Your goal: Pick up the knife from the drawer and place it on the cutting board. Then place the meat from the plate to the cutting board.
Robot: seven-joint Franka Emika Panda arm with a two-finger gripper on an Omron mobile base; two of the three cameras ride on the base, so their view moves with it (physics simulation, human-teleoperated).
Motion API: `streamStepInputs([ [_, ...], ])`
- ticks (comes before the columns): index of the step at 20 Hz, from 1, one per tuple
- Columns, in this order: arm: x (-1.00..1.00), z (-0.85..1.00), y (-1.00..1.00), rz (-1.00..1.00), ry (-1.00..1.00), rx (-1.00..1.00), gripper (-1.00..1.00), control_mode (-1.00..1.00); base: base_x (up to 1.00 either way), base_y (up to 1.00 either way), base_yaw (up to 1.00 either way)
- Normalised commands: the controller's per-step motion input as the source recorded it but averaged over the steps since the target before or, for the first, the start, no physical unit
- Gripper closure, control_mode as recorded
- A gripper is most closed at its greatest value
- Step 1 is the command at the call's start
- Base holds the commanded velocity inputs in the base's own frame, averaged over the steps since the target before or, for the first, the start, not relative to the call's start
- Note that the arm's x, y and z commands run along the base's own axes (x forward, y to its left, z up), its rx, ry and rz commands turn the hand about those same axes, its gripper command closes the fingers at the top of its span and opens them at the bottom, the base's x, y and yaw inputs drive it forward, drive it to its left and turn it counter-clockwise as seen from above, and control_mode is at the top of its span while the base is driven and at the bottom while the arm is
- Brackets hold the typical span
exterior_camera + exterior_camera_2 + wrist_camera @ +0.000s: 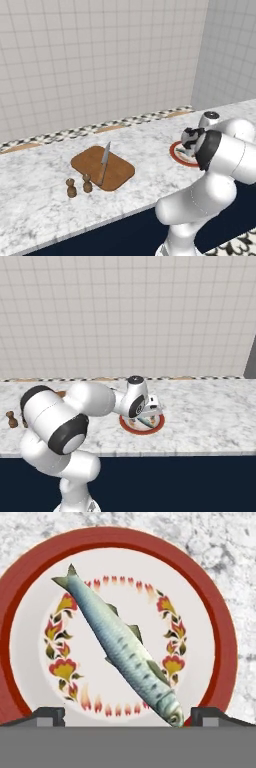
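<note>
Directly beneath the wide-open gripper (128, 714), holding nothing, a silvery blue-grey fish (120, 647), the meat, lies diagonally on the round white plate with a broad red rim (220, 627); that move remains. Farther along the counter, the slim wooden-handled knife (104, 164) already rests on the brown wooden cutting board (120, 172).

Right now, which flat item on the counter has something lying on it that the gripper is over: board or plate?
The plate, round with a red rim, carrying the fish; the open gripper hangs above it. The cutting board holds the knife, away from the gripper.
</note>
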Motion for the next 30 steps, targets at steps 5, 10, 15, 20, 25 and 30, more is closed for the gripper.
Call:
streamStepInputs([
  [5,0.31,-0.13,0.0,0.05,0.0,0.0,-1.0,-1.0,0.0,0.0,0.0],
  [10,0.25,-0.15,0.0,0.05,0.0,0.0,-1.0,-1.0,0.0,0.0,0.0],
  [15,0.14,-0.17,-0.03,0.06,0.0,0.0,-1.0,-1.0,0.0,0.0,0.0],
  [20,0.0,-0.23,0.0,0.06,0.0,0.0,-1.0,-1.0,0.0,0.0,0.0],
  [25,0.02,-0.13,0.0,0.05,0.0,0.0,1.0,-1.0,0.0,0.0,0.0],
  [30,0.0,-0.03,0.0,0.02,0.0,0.0,1.0,-1.0,0.0,0.0,0.0],
])
